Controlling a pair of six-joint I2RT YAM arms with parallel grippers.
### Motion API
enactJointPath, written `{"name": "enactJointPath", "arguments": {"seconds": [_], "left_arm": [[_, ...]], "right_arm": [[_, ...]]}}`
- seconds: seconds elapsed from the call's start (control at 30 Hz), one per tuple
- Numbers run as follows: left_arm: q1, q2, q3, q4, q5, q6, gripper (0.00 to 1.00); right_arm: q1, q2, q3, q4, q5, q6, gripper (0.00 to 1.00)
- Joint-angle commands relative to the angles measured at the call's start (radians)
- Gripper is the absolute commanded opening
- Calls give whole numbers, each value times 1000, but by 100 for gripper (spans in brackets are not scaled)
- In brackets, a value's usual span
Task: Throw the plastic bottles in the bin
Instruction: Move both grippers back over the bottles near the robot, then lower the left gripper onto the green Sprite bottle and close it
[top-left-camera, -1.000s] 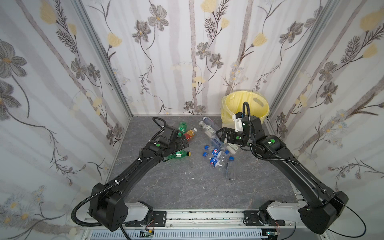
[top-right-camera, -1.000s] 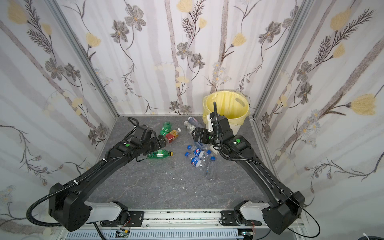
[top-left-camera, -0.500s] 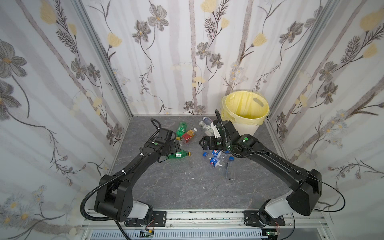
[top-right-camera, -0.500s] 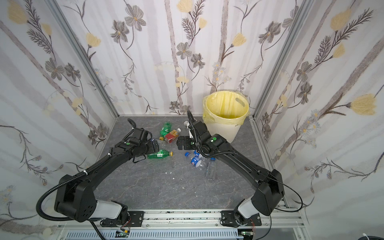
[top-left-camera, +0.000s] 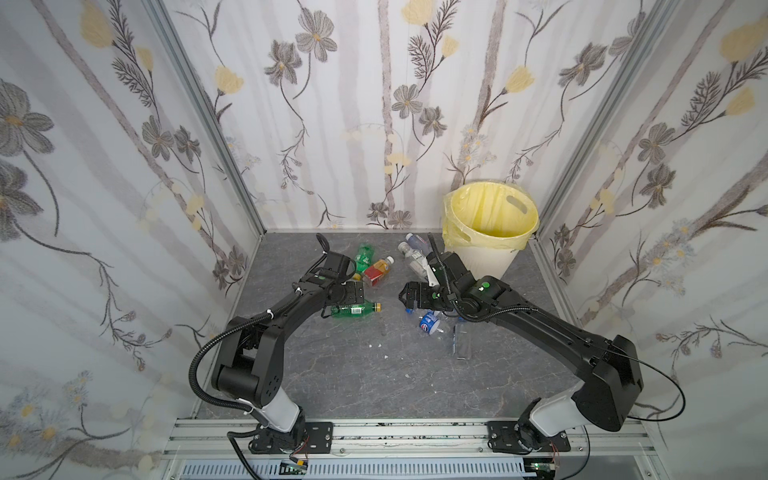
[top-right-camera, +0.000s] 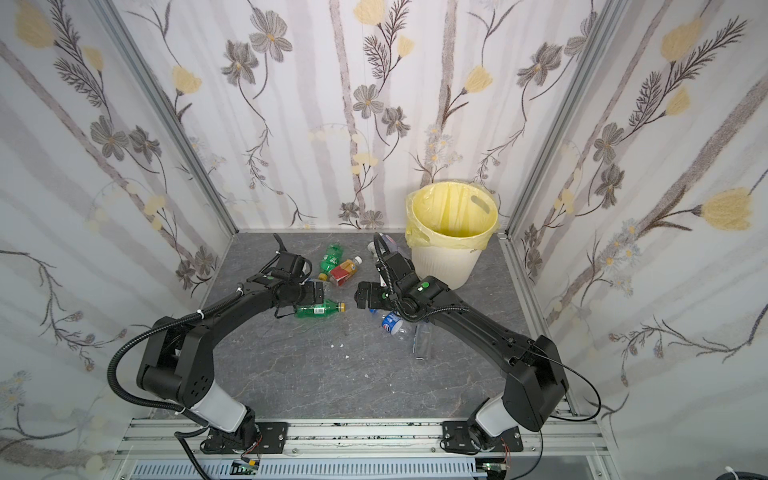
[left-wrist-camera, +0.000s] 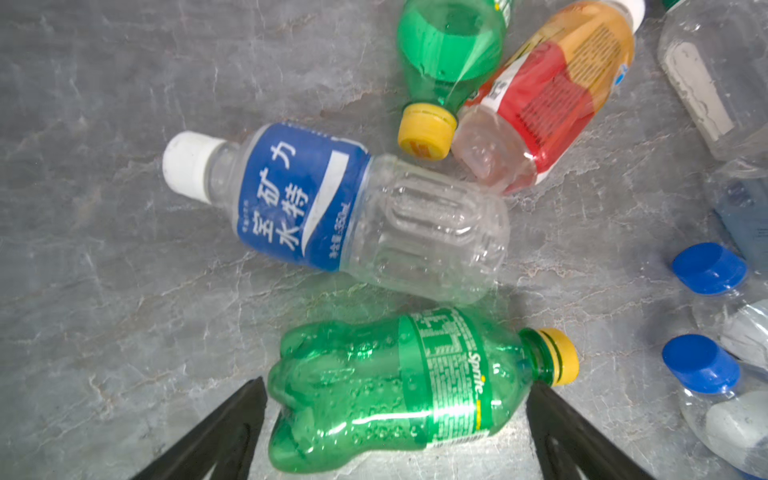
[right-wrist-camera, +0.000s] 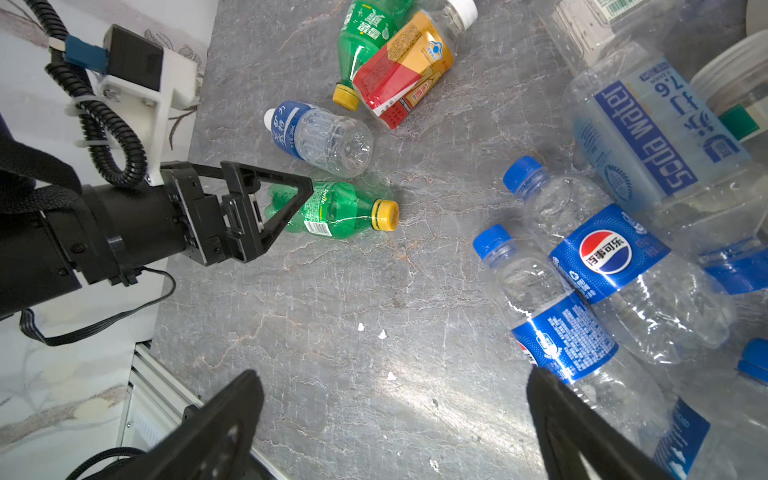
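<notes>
My left gripper (left-wrist-camera: 397, 382) is open and low over a lying green bottle (left-wrist-camera: 395, 386) with a yellow cap (top-left-camera: 353, 309). One finger stands off the bottle's base and the other off its neck. A clear blue-labelled bottle (left-wrist-camera: 332, 212), a second green one (left-wrist-camera: 449, 50) and an orange-red one (top-left-camera: 377, 270) lie just beyond. My right gripper (right-wrist-camera: 397, 374) is open over bare grey floor (top-left-camera: 406, 302), beside two Pepsi-labelled bottles (right-wrist-camera: 611, 253) and other clear ones (right-wrist-camera: 648, 137). The cream bin (top-left-camera: 486, 253) with its yellow bag stands at the back right.
Flowered walls (top-left-camera: 124, 208) close the floor on three sides, and a metal rail (top-left-camera: 374, 432) runs along the front. More clear bottles (top-left-camera: 415, 257) lie against the bin's left side. White crumbs (top-left-camera: 376, 345) dot the middle floor. The two grippers face each other closely.
My right arm has swung left, away from the bin, and dropped low over the middle floor. My left arm has lowered onto the green bottle. Both grippers have stayed open.
</notes>
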Motion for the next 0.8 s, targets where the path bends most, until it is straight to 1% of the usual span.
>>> {"name": "enactJointPath", "arguments": {"seconds": [0.0, 0.13, 0.27, 0.43, 0.67, 0.77], "left_arm": [[4, 35, 12, 21, 24, 21, 100], [1, 61, 13, 22, 49, 16, 100], [2, 42, -8, 21, 62, 10, 100], [-2, 15, -46, 20, 75, -7, 100], [-24, -35, -102, 19, 91, -38, 100], [-47, -44, -115, 20, 91, -57, 100]], "right_arm": [[2, 17, 32, 31, 2, 42, 100], [2, 22, 39, 27, 9, 39, 100], [1, 13, 32, 24, 2, 36, 100], [-2, -21, -15, 38, 12, 34, 100], [-8, -45, -56, 61, 8, 21, 100], [-16, -40, -61, 64, -6, 12, 100]]}}
